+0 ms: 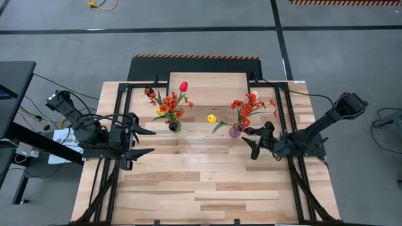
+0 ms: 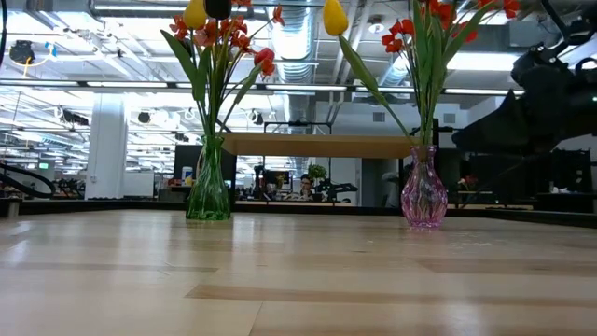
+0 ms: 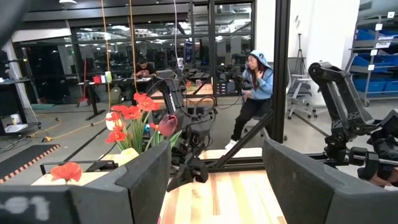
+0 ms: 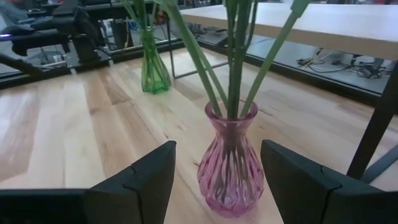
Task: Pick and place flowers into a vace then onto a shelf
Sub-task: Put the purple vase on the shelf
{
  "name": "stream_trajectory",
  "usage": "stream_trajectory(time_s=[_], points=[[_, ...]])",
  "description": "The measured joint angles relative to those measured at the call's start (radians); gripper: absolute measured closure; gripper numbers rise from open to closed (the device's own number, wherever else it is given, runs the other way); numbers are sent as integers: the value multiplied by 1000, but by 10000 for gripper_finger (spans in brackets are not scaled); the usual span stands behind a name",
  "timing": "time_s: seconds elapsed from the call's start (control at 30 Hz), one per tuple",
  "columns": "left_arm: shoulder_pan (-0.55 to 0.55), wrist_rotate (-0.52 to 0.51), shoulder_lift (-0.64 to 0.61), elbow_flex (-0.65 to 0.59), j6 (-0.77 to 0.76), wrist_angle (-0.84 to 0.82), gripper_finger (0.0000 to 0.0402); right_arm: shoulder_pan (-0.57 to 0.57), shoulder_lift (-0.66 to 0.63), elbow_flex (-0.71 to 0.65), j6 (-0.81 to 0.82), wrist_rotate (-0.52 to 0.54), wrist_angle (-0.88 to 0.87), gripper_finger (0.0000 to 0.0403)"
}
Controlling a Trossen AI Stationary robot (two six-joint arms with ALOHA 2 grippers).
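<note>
A pink glass vase (image 1: 235, 130) stands on the wooden table, right of centre. It holds flowers (image 1: 248, 105): red-orange blossoms and a yellow tulip (image 1: 211, 118) that leans left. A green vase (image 1: 174, 125) with red, yellow and orange flowers (image 1: 171, 103) stands left of centre. Both vases stand just in front of the shelf (image 1: 207, 81). My right gripper (image 4: 217, 146) is open and low at the pink vase (image 4: 230, 168), both fingertips still short of it, at about rim height; no touch shows. My left gripper (image 1: 147, 141) hangs open at the table's left, holding nothing.
Black frame rails (image 1: 122, 119) run along both table sides. The shelf's thin black leg (image 4: 379, 118) stands close behind the pink vase. Bare wood (image 1: 201, 182) stretches toward the near edge. People sit in the room beyond the table (image 3: 255, 93).
</note>
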Motion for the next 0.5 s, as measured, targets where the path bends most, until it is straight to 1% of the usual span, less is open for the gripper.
stream_trajectory(time_s=[0.4,0.5], points=[[0,26,0,0,0,0,157,-98,147,1,0,-3,141,174],[0,26,0,0,-1,0,157,-115,172,1,0,-34,167,174]])
